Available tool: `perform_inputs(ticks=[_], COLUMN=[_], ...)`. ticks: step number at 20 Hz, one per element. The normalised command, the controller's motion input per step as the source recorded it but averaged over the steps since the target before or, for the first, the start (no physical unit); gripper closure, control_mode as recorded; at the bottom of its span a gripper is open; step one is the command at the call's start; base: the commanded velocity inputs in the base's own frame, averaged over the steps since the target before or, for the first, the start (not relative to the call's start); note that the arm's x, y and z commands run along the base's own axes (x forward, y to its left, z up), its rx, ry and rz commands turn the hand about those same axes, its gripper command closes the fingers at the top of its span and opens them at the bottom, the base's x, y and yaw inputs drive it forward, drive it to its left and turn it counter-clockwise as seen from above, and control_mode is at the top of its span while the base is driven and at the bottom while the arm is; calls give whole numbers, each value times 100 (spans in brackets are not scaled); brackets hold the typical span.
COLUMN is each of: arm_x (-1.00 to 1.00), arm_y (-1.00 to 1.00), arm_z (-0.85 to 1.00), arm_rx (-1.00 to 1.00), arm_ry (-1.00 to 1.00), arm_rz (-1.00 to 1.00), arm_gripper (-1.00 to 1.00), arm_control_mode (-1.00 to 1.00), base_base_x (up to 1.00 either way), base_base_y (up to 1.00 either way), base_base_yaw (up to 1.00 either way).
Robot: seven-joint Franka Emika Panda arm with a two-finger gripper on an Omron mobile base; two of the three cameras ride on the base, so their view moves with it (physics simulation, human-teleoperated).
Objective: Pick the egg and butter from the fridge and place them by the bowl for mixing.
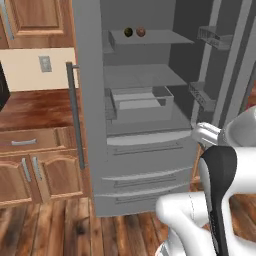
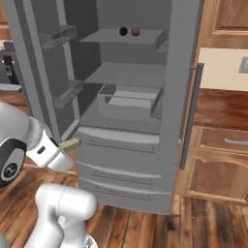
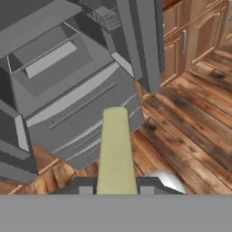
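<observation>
Arm bent low before the open grey fridge (image 1: 95, 100), gripper (image 3: 116, 188) clenched on the smooth pale yellow butter (image 3: 116, 149) stick.

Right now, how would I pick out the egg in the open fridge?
Look into the open grey fridge and go up to its top shelf. Two small balls sit there side by side, near the back. The egg is the reddish-brown one on the right; its neighbour, the dark olive-black ball, is on the left.
</observation>
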Motion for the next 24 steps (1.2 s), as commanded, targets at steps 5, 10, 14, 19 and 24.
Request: perform_inputs(ticks=[5,10,14,19,24], arm_x=[0,0,0,0,0], arm_y=[0,0,0,0,0], arm_z=[0,0,0,0,0], arm_rx=[0,0,0,0,0], arm_ry=[0,0,0,0,0], arm_rz=[0,0,0,0,0], arm_gripper=[100,100,100,100,100], arm_control_mode=[100,100,100,100,100], base_base_x=[-74,-49,-58,-43,-2], base_base_y=[40,21,16,10,0], base_base_yaw=[-1,-39,-55,-92,-100])
